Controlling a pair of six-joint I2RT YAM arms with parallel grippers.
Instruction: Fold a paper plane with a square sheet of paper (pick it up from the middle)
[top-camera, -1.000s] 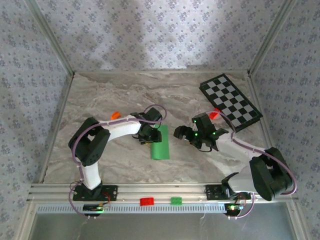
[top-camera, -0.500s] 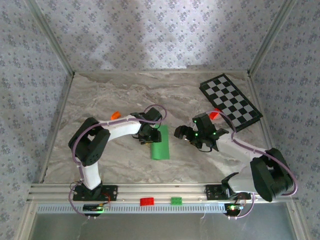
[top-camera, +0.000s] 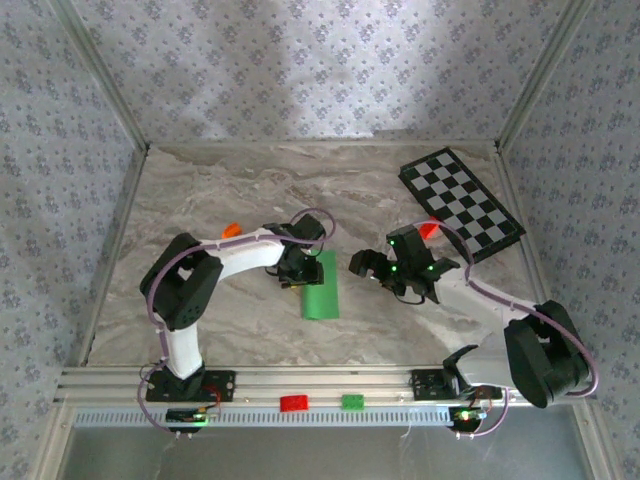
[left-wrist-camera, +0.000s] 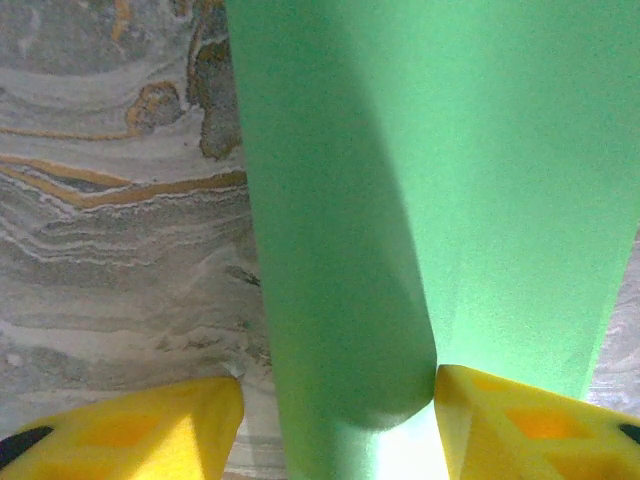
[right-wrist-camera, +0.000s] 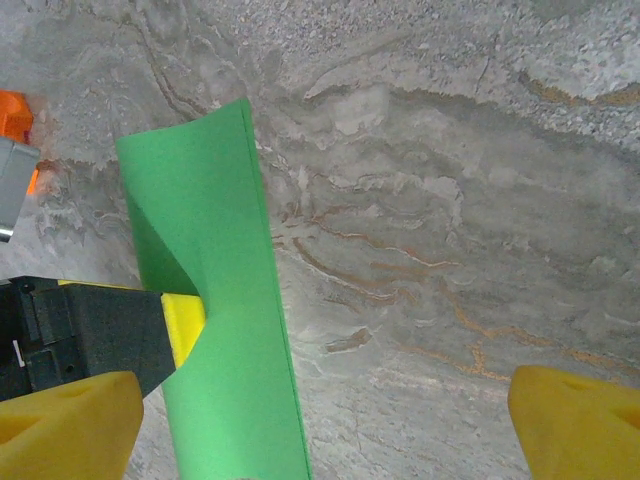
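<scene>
Marble table (top-camera: 200, 200): open room on all sides of centre; checkered board (top-camera: 462, 204) well apart, far right corner. Mid-table, square sheet of paper (top-camera: 321, 287), doubled over into long strip, long axis near-to-far. At strip's far left edge, left gripper (top-camera: 296, 280), jaws half-parted astride curled fold, one finger on top of upper layer; firm hold or not, cannot tell. Near strip's right side, right gripper (top-camera: 360, 265), spread wide, empty, fingers aimed at strip.

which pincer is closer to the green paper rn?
Left. The left pincer is right at the folded green paper, fingers straddling it; the right pincer hangs open off to the paper's right, apart from it.
</scene>
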